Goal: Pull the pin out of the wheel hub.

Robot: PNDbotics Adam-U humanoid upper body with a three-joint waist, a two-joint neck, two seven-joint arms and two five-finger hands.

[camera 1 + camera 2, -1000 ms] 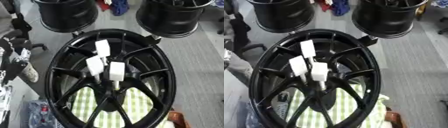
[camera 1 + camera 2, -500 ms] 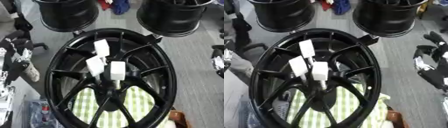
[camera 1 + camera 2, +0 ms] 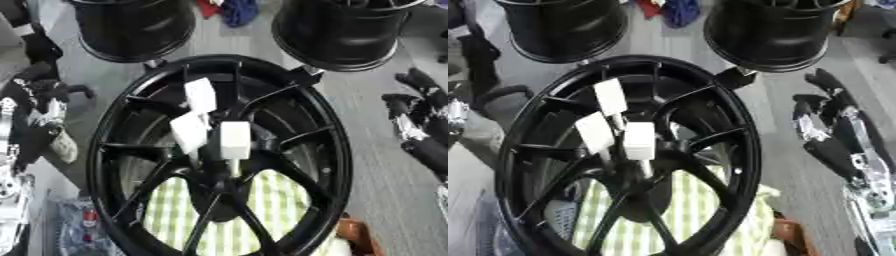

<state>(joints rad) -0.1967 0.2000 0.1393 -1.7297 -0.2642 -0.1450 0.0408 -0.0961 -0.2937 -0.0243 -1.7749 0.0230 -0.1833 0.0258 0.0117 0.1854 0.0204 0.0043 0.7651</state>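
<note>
A large black wheel hub point(image 3: 337, 155) lies flat in front of me, spokes up. Three white pins with block-shaped heads stand near its centre: one at the back point(image 3: 200, 95), one on the left point(image 3: 189, 132), one on the right point(image 3: 234, 140). My right hand point(image 3: 833, 135) hovers beside the wheel's right rim, fingers straight and pointing away from me, holding nothing. It is well apart from the pins. My left hand point(image 3: 39, 112) sits at the left edge beside the rim, fingers relaxed and empty.
Two more black wheels stand at the back, left point(image 3: 131, 25) and right point(image 3: 341, 30), with coloured cloth point(image 3: 232, 10) between them. A green-and-white checked cloth point(image 3: 262, 200) shows through the spokes. An orange-brown thing point(image 3: 354, 235) lies at the lower right.
My right hand has come into view from the right side and moved up alongside the wheel's rim. The pins and my left hand have stayed where they were.
</note>
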